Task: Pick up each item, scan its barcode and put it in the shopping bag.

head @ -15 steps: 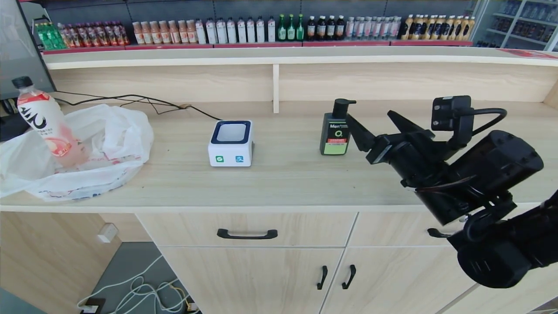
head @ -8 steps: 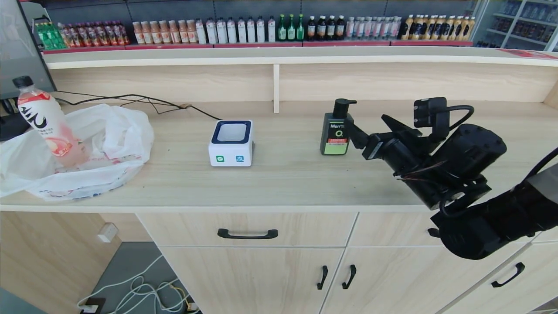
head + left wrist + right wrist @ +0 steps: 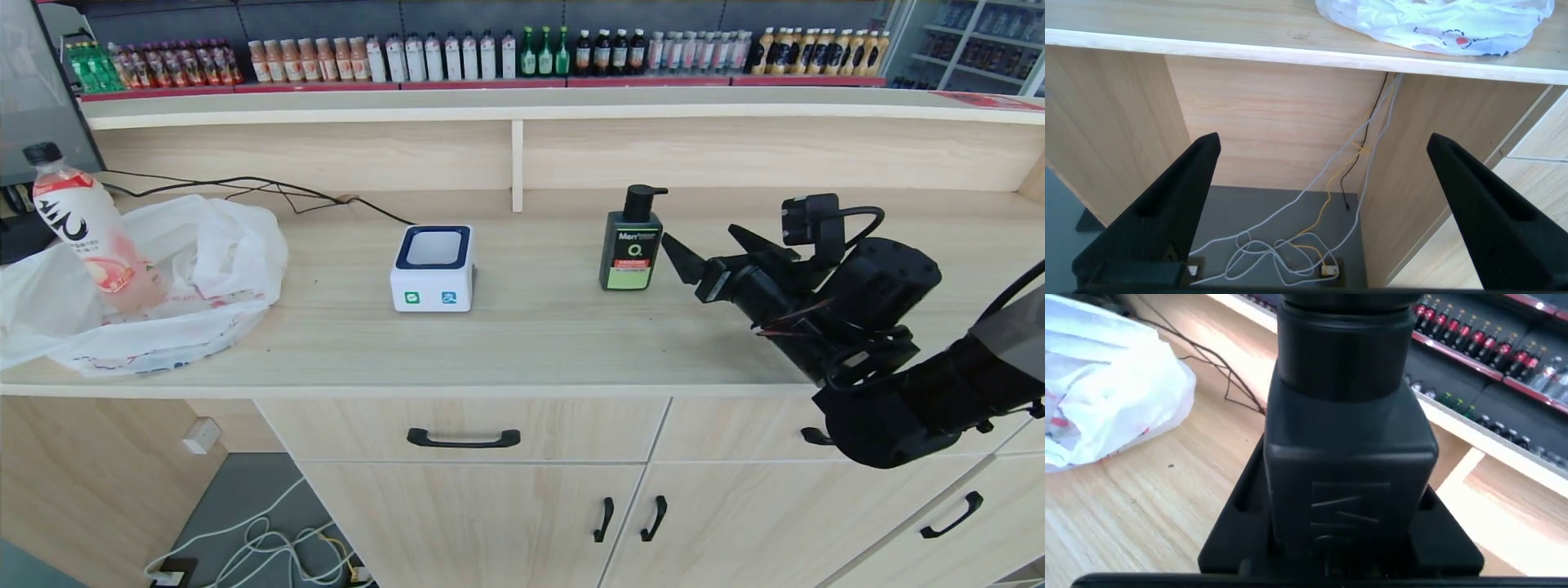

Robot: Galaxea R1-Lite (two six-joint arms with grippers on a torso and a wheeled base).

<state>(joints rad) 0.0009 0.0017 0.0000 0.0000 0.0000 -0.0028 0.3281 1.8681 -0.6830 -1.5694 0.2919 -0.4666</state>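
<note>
A dark pump bottle [image 3: 629, 249] with a green-and-red printed label is stood upright on the pale wooden surface [image 3: 531, 335], right of the white scanner [image 3: 433, 268]; the right pincer [image 3: 699, 237] is seen released just beside it; the left pincer [image 3: 1323, 204] is spread wide below the surface edge; a pink drink bottle [image 3: 86, 229] is lodged in the shopping bag [image 3: 196, 269]; stocked shelves [image 3: 490, 53] are ranged behind

Shelved drink bottles [image 3: 457, 55], floor cables [image 3: 261, 535]
</note>
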